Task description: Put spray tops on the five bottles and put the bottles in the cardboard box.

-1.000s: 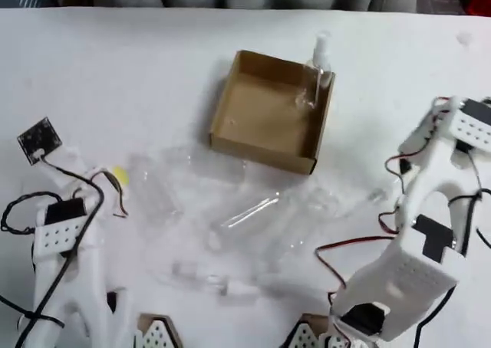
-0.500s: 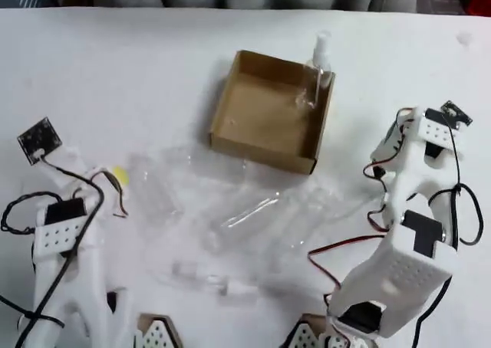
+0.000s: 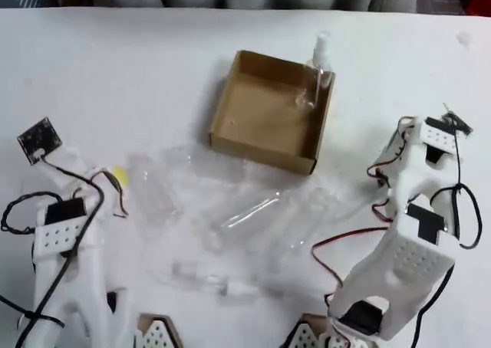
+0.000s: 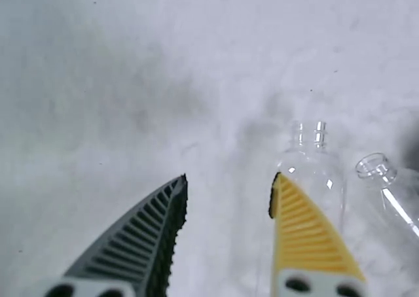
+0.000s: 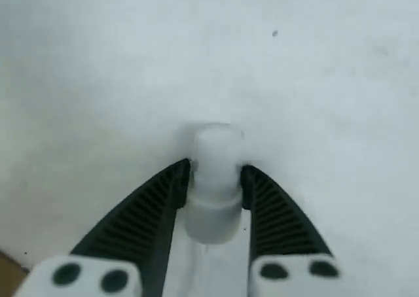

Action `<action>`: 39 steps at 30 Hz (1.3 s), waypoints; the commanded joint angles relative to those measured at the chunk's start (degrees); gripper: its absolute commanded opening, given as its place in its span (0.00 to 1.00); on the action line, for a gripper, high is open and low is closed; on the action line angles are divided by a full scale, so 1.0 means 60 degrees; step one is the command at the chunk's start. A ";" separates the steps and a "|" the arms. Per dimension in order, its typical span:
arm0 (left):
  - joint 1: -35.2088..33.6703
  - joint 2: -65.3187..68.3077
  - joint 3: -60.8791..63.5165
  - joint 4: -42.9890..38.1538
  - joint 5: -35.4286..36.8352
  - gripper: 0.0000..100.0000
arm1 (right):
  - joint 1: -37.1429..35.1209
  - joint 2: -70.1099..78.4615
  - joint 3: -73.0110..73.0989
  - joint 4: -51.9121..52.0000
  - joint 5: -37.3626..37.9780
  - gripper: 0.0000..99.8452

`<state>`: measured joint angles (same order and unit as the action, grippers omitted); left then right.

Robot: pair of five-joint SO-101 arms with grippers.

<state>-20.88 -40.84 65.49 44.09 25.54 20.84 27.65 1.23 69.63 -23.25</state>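
Since open bottles presumably need capping, the right tool (image 5: 215, 168) pinches a white spray top (image 5: 214, 179) near the surface (image 3: 115, 72), while the left tool (image 4: 229, 177) gapes empty beside a clear bottle (image 4: 314, 173) lying there.

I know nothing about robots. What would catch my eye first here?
The brown cardboard box in the middle of the white table, with one capped bottle in its far corner. In front of it lies a jumble of clear bottles. The right gripper is clamped on a white spray top.
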 commanded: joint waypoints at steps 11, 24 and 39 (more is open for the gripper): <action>0.1253 -0.0183 -0.2212 0.2916 0.0059 0.20 | -0.0154 0.0139 -0.0982 0.0872 0.0000 0.02; 0.2366 0.3158 -0.3956 0.2930 0.1143 0.20 | -0.0154 0.0154 -0.0923 0.0857 0.0000 0.02; 0.2147 0.6190 -0.6139 0.3839 0.2549 0.29 | -0.0286 0.0535 -0.1114 0.0872 0.0015 0.02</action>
<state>-7.16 -3.38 32.09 66.33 39.08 20.84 30.11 -3.52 74.73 -23.25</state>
